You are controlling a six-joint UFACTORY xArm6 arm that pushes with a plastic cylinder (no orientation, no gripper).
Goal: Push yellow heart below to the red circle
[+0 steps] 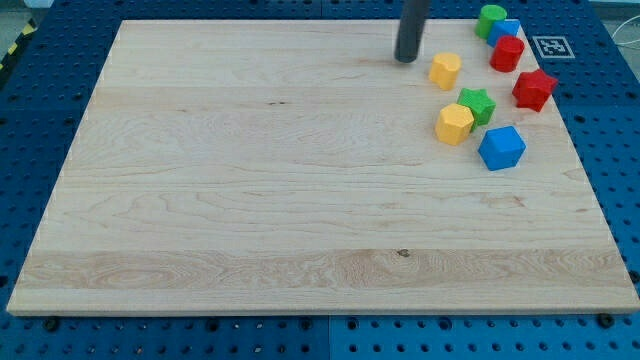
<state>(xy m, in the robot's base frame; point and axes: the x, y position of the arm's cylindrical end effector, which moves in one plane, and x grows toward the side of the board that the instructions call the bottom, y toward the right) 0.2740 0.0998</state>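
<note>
Rod tip [406, 59], no hand fitted, left of light, rigid yellow heart block [445, 71]; push its left side.

I count eight small coloured blocks on my wooden board [250, 180], all clustered toward its top right corner. Two are yellow: a heart [446, 71] and a hexagon [454, 124]. Two are red: a cylinder [507, 53] and a star [533, 89]. Two are green: a cylinder [490, 19] and a star [478, 104]. One blue block [501, 147] sits in full view, and one more blue piece [511, 28] peeks out, its shape hidden.
</note>
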